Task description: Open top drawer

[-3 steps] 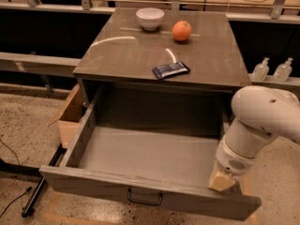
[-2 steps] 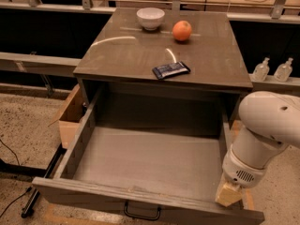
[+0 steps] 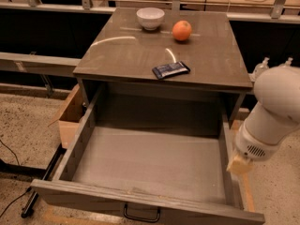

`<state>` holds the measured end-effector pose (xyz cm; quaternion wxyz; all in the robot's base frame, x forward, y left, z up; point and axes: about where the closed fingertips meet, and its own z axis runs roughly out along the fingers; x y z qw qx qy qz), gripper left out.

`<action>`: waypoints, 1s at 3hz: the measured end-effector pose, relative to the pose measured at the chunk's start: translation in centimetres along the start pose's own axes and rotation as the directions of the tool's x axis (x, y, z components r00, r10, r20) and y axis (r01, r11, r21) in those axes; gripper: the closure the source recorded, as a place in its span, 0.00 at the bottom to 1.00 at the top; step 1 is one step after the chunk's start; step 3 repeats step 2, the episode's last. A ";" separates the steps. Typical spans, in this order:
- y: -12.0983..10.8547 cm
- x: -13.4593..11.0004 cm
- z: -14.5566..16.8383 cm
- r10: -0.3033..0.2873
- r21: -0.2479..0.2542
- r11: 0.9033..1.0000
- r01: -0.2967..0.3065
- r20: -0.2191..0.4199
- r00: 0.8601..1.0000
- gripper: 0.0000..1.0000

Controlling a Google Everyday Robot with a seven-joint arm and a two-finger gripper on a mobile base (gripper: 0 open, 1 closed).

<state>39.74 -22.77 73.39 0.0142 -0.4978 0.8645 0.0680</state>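
Observation:
The top drawer [image 3: 89,197] is a wide grey-brown drawer pulled far out of the cabinet toward the camera. Its inside is empty. A small dark loop handle [image 3: 140,214] sits at the centre of its front panel. My gripper [image 3: 240,164] is at the end of the white arm [image 3: 274,111], on the right. It hangs just over the drawer's right side wall, well back from the front panel and away from the handle.
On the cabinet top [image 3: 122,50] stand a white bowl [image 3: 150,18], an orange [image 3: 182,30] and a dark snack packet [image 3: 170,70]. A cardboard box [image 3: 70,118] sits on the floor left of the drawer. Bottles [image 3: 260,68] stand behind the arm at right.
The drawer slid further out toward the camera. My gripper then moved up and to the right, away from the drawer's front right corner.

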 end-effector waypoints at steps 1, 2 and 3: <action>-1.4 0.4 -0.9 -0.005 0.047 0.999 0.006 -0.018 1.000 0.82; -1.2 0.4 -0.9 -0.006 0.045 0.999 0.006 -0.017 1.000 0.58; -1.2 0.4 -0.9 -0.006 0.045 0.999 0.006 -0.017 1.000 0.58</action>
